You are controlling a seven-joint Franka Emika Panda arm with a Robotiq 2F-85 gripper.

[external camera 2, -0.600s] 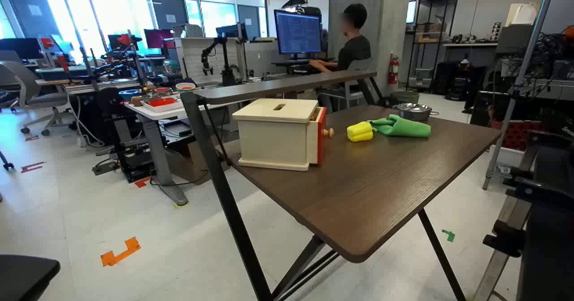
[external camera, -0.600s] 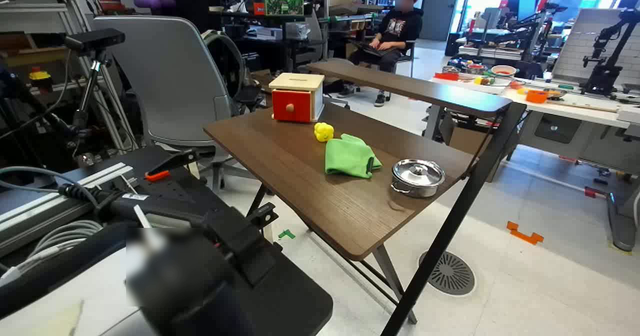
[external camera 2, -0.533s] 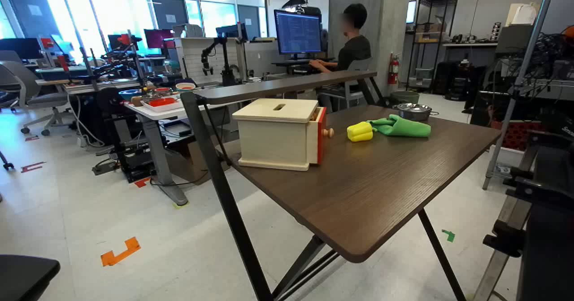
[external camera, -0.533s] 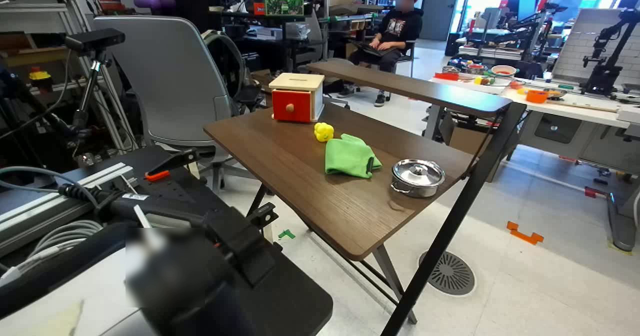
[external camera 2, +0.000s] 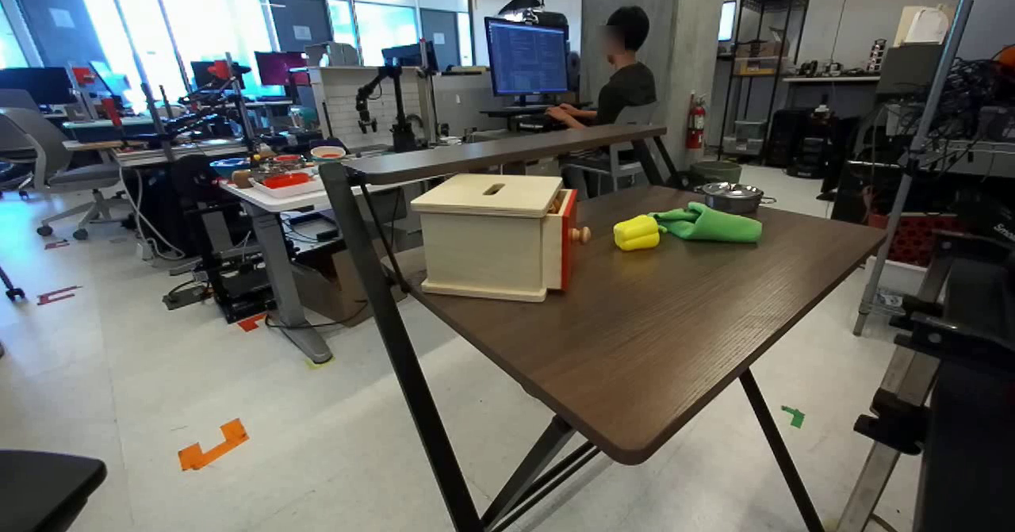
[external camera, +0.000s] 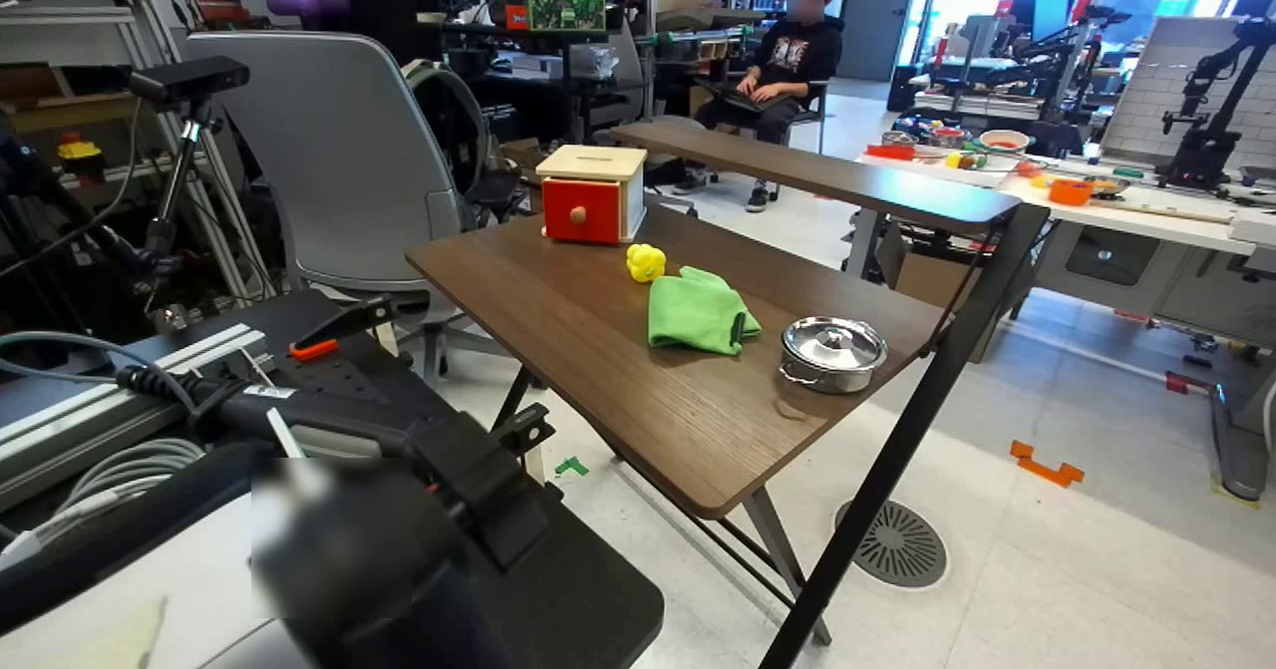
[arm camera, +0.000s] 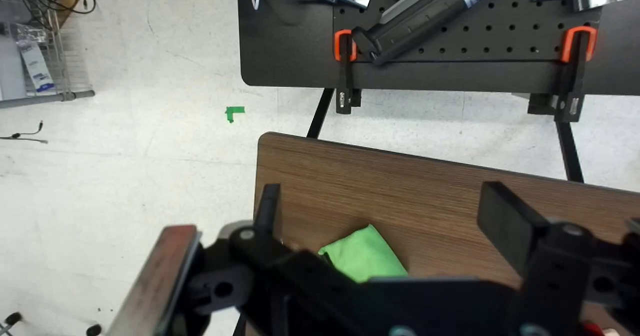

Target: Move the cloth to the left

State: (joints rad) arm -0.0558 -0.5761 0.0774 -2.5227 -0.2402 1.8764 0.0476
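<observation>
The green cloth lies folded and bunched on the brown table, between a yellow object and a silver pot. It also shows in an exterior view, touching or almost touching the yellow object. In the wrist view part of the cloth shows below the fingertips, and the rest is hidden behind the gripper body. My gripper is open with nothing between its fingers, high above the table and apart from the cloth. The gripper does not show in either exterior view.
A yellow pepper-like object and a lidded silver pot flank the cloth. A wooden box with a red drawer stands near a table end. A raised shelf runs along one side. A black bench stands beside the table.
</observation>
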